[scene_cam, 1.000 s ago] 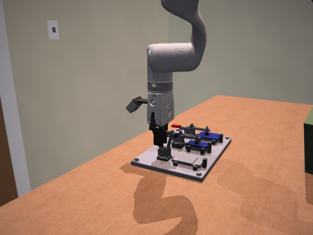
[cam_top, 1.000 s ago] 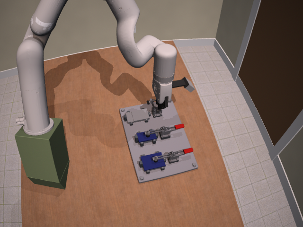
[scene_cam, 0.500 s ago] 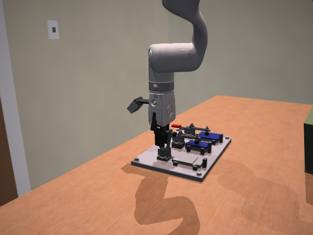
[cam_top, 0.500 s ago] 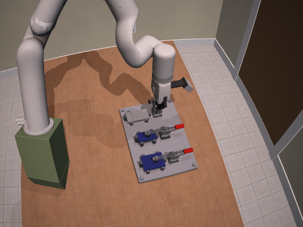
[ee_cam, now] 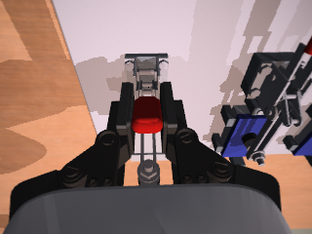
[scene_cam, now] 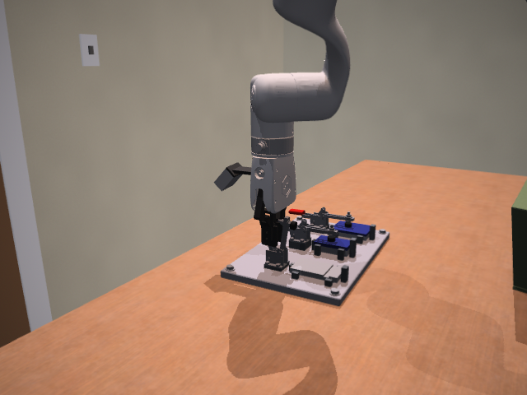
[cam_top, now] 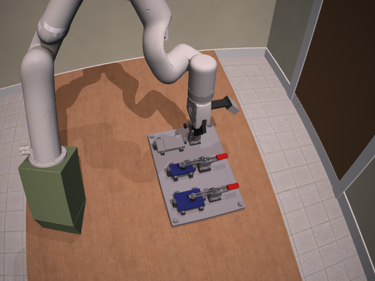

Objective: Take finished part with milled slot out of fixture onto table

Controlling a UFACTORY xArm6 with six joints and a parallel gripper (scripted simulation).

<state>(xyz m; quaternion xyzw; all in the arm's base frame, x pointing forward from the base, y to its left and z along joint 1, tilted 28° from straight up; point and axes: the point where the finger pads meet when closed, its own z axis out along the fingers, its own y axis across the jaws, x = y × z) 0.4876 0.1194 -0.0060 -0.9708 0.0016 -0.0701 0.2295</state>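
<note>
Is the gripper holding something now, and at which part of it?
Yes. The gripper is shut on the third clamp's lever, by its red handle tip, between the fingers.

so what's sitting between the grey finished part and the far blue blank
The other blue blank, with its clamp: the top view shows them between the finished part and that blank. The nearest clamp is swung upright in the tool.
</note>
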